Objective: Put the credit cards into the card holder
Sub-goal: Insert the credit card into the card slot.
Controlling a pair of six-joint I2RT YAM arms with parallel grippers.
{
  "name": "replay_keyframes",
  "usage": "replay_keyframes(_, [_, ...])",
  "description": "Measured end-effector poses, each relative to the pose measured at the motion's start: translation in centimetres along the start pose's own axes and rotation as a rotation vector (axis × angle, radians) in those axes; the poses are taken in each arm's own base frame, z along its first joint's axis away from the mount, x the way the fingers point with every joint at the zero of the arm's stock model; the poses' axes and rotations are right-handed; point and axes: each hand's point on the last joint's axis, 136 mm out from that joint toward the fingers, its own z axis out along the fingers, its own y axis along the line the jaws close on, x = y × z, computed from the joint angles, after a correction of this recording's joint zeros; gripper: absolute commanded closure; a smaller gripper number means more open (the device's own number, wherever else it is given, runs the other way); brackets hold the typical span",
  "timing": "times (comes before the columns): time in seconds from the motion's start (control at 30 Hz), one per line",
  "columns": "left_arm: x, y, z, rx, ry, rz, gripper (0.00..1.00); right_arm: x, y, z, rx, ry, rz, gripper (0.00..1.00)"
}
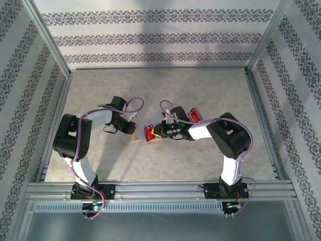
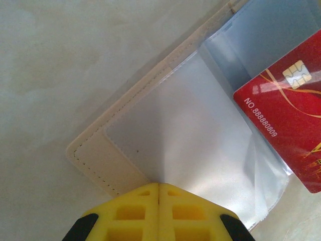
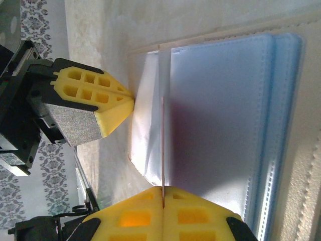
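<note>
Open card holder (image 2: 95,160) on table (image 2: 45,75): left gripper (image 2: 159,198) pinched shut on a clear sleeve (image 2: 190,150); right gripper (image 3: 163,198) clamped on a red card (image 2: 286,120) at the sleeves. Spare card (image 1: 194,115) lies beside the right wrist.

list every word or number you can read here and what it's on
"NO 888880809": white print on the red credit card, beside its chip.
Second red card in the top view: markings too small to read.
Card holder: no text visible.
</note>
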Motion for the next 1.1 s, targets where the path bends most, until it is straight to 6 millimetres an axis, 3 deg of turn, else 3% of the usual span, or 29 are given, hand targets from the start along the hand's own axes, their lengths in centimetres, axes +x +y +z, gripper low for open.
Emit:
replay_keyframes(0.7, [0.0,0.0,0.0,-0.013,0.004,0.011,1.00,-0.8,-0.5,1.3,-0.019,0.001,-0.013,1.00])
replay_keyframes(0.93, [0.0,0.0,0.0,-0.014,0.004,0.014,1.00,-1.4,-0.3,0.9,-0.036,-0.024,-0.017,1.00])
replay_keyframes(1.1, [0.0,0.1,0.0,-0.014,0.004,0.015,1.00,-0.8,-1.1,-0.1,-0.022,-0.027,-0.002,1.00])
